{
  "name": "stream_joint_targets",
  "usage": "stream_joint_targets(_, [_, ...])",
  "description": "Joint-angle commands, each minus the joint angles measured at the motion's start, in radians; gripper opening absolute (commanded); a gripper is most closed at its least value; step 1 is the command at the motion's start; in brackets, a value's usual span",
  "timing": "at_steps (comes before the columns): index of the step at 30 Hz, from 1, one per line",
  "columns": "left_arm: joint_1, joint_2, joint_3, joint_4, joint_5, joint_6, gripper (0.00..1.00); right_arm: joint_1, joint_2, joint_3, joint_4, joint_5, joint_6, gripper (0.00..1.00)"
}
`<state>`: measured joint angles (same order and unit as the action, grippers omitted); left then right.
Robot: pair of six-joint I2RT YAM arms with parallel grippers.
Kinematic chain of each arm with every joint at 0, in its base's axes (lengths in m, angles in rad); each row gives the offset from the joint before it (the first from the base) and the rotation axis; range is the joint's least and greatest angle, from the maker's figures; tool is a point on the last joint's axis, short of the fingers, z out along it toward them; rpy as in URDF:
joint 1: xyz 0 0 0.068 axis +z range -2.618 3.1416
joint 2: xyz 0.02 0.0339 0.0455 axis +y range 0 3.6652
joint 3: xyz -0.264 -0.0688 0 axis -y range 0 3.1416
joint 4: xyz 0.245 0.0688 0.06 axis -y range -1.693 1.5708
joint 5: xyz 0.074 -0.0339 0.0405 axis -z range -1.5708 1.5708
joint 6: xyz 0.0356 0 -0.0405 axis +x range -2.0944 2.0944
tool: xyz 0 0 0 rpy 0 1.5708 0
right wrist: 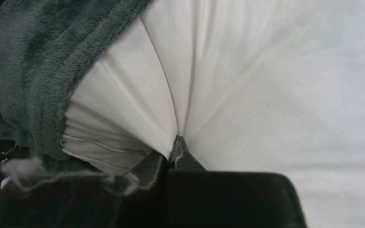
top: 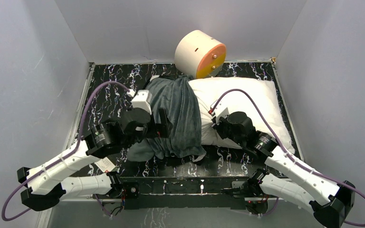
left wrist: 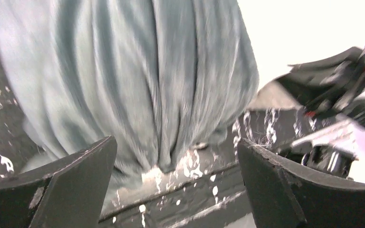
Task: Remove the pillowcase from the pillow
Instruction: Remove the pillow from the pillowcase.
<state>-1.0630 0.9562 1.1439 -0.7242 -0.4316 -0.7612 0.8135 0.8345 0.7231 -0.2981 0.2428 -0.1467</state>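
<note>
The pillowcase (top: 176, 116), dark grey side out, is bunched over the left end of the white pillow (top: 252, 97) in the middle of the black patterned table. My left gripper (top: 164, 129) sits at the bunched fabric's left side. In the left wrist view its fingers (left wrist: 76, 185) stand wide apart, with the grey pillowcase (left wrist: 123, 80) hanging just beyond them and only tabletop between them. My right gripper (top: 214, 124) is shut on a pinched fold of the pillow (right wrist: 266, 95), near the pillowcase's hem (right wrist: 33, 71). The right gripper (right wrist: 177, 142) has creases fanning out from its tips.
A cream-and-orange cylinder (top: 200, 53) lies at the back against the wall, touching the pillow's far edge. White walls enclose the table on the left, right and back. A white tag (top: 105, 165) lies near the left arm. The right arm (left wrist: 332, 95) shows at the right of the left wrist view.
</note>
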Motion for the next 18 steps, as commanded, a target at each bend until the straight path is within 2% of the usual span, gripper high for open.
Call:
stream_joint_targets(1, [0.008,0.085,0.205,-0.165,-0.189,0.098,0.98,-0.014,-0.056,0.001,-0.117,0.057,-0.095,0.00])
stream_joint_targets(2, [0.008,0.104,0.219,-0.193,-0.254,0.085,0.98,-0.015,-0.066,0.002,-0.119,0.060,-0.102,0.00])
stream_joint_targets(4, [0.010,0.100,0.168,-0.117,-0.322,0.126,0.98,-0.014,-0.087,-0.001,-0.139,0.043,-0.131,0.00])
stream_joint_targets(7, [0.095,0.097,0.111,-0.003,-0.301,0.156,0.99,-0.015,-0.105,0.000,-0.172,0.006,-0.153,0.00])
stream_joint_targets(11, [0.407,0.117,0.068,0.056,-0.023,0.186,0.98,-0.014,-0.117,0.038,-0.216,-0.090,-0.170,0.00])
stream_joint_targets(14, [0.574,0.104,-0.002,0.145,0.182,0.222,0.98,-0.014,-0.138,0.045,-0.228,-0.145,-0.180,0.00])
stream_joint_targets(18, [0.791,0.146,-0.110,0.268,0.555,0.254,0.98,-0.015,-0.170,0.035,-0.217,-0.196,-0.182,0.00])
